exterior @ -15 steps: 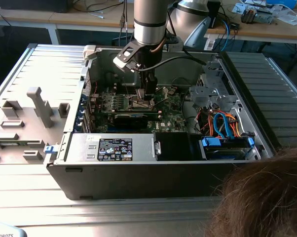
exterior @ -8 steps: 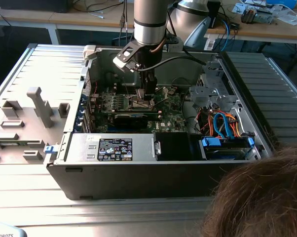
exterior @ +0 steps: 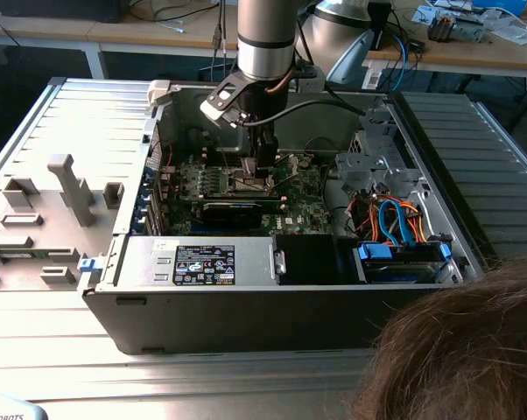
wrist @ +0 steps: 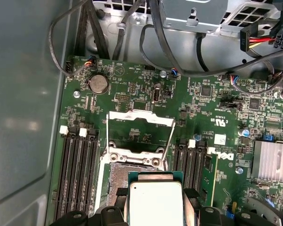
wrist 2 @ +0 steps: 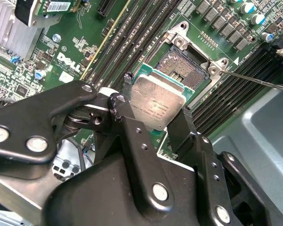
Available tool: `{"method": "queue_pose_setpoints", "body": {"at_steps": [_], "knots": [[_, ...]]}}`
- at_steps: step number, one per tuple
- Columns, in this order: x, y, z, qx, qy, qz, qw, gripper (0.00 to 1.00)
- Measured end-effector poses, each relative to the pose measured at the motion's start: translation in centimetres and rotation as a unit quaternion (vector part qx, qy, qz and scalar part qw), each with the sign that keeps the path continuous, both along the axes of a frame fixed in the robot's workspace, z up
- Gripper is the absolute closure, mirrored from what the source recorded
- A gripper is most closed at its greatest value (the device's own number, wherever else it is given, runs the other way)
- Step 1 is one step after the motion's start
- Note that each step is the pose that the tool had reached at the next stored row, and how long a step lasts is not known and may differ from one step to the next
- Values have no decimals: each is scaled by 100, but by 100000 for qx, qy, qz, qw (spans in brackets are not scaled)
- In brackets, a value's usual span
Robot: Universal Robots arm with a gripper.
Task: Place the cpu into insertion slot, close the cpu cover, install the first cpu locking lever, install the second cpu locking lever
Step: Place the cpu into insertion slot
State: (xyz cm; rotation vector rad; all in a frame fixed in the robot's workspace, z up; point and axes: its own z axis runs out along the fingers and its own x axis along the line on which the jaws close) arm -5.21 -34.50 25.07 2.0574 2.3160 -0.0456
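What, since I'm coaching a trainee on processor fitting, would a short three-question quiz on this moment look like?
1. True or false: the cpu already lies seated in the insertion slot.
2. The cpu cover is: A) shut over the slot, B) swung open, C) lying on the metal case floor.
3. Fill in: the gripper is shut on the ____.

Key: 1 false, it is held at the slot's edge; 2 B; 3 cpu.
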Motion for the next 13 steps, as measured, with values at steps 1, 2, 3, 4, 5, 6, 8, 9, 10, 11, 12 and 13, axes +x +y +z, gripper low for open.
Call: {"method": "queue_pose_setpoints", "body": {"at_steps": [1,2,3,4,5,6,8,9,10,11,12,13], "knots": [[0,0,-1,-1,-1,-112,100000,45],[0,0,-1,1,1,-171,100000,45],[0,0,-1,3,0,-248,100000,45],[0,0,-2,-1,1,-388,99999,45],[0,0,-2,0,-1,-496,99999,45],[0,0,-3,-1,0,-577,99998,45],[0,0,-3,1,-1,-706,99998,45],[0,0,-3,1,0,-763,99997,45],[0,0,-4,2,1,-853,99996,45],[0,0,-4,1,1,-956,99995,45],[0,0,-5,-1,-1,-1041,99995,45],[0,0,-6,1,0,-1173,99993,45]]}}
